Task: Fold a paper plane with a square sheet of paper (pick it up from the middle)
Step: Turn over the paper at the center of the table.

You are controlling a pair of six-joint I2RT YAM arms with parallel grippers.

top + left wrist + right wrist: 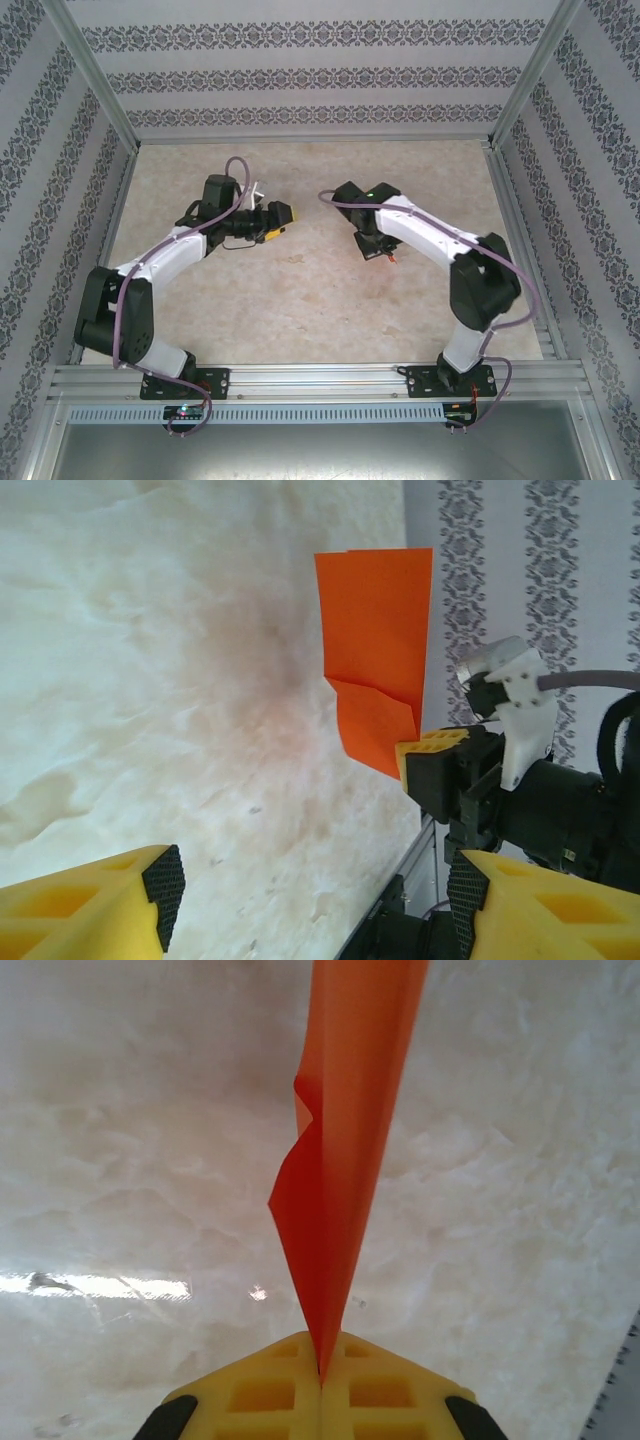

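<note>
Clearly folded, the orange paper [378, 650] hangs in the air above the middle of the table [300, 300], slightly nearer its right edge, pinched at one end by the right gripper [320, 1365], whose jaws are closed tight on it. The tabletop is pale marbled beige, walled by patterned wallpaper [300, 75]. The left gripper [310, 885], turned sideways toward the paper, gapes wide and holds nothing.
</note>
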